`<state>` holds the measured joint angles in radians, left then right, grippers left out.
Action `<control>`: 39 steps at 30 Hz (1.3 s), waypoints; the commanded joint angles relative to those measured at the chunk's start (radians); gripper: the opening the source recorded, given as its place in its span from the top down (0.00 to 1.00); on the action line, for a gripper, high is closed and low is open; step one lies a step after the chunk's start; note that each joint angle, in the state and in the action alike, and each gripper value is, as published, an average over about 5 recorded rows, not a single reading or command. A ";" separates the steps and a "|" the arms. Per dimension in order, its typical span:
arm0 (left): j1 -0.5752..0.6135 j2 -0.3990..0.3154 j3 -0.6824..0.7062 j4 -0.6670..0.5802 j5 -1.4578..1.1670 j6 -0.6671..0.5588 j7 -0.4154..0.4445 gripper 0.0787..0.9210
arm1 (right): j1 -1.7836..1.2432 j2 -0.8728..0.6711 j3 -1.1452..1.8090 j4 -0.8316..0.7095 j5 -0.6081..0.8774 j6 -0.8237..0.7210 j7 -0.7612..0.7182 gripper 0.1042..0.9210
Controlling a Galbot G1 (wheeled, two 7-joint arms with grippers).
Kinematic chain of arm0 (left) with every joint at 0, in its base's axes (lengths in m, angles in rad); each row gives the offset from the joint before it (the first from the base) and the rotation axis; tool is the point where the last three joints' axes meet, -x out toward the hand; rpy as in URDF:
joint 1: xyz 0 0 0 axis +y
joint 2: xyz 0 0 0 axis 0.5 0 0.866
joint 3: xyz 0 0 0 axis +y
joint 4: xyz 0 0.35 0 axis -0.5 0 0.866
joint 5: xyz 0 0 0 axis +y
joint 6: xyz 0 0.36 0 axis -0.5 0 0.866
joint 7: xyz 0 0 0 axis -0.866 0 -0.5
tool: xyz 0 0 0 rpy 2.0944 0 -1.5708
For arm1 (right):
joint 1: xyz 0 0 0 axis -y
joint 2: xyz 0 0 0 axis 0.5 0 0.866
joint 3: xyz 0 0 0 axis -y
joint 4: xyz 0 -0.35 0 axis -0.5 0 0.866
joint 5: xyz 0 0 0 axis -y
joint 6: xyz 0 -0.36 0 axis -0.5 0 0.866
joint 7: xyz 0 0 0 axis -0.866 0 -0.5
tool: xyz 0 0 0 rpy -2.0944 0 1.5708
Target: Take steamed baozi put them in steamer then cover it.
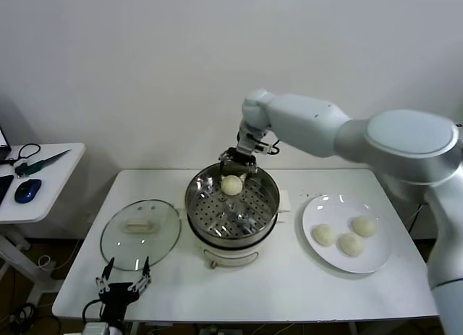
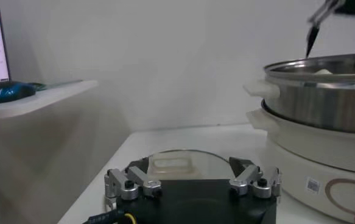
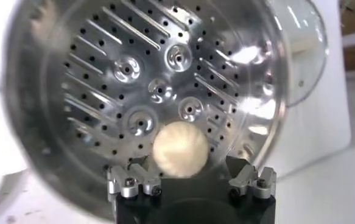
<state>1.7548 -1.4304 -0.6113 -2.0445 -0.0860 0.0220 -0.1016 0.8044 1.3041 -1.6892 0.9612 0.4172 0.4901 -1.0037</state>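
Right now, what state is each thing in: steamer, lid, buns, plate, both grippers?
Steamer: uncovered, one bun inside.
Bun in steamer: on the perforated tray, released.
Cover: flat on the table, beside the steamer.
Plate: holds three buns.
Right gripper: open, over the steamer.
Left gripper: open, idle near the cover.

Steamer (image 1: 232, 213) mid-table (image 1: 289, 291), lid to its left, plate to its right.
One baozi (image 1: 231, 184) lies in the steamer on the perforated tray, toward the far rim; the cover (image 1: 140, 232) lies flat near the table's left edge; the plate (image 1: 347, 234) near the right edge carries three baozi (image 1: 350, 236); a side table (image 1: 43, 187) stands beyond the left edge.
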 commanded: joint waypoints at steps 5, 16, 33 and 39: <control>-0.002 -0.003 0.002 -0.005 -0.002 -0.002 0.000 0.12 | 0.310 -0.499 -0.367 0.477 0.368 -0.614 0.022 0.12; -0.010 -0.017 0.005 0.001 0.000 -0.002 -0.001 0.12 | -0.017 -0.711 -0.196 0.520 0.203 -0.845 0.174 0.12; 0.006 -0.022 -0.006 0.005 0.005 -0.005 -0.002 0.12 | -0.487 -0.542 0.229 0.198 0.058 -0.838 0.190 0.12; 0.007 -0.021 -0.010 0.010 0.005 -0.007 -0.003 0.12 | -0.496 -0.516 0.228 0.162 0.036 -0.829 0.182 0.12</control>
<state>1.7610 -1.4522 -0.6214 -2.0330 -0.0812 0.0140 -0.1043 0.3965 0.7713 -1.5309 1.1815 0.4855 -0.3175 -0.8286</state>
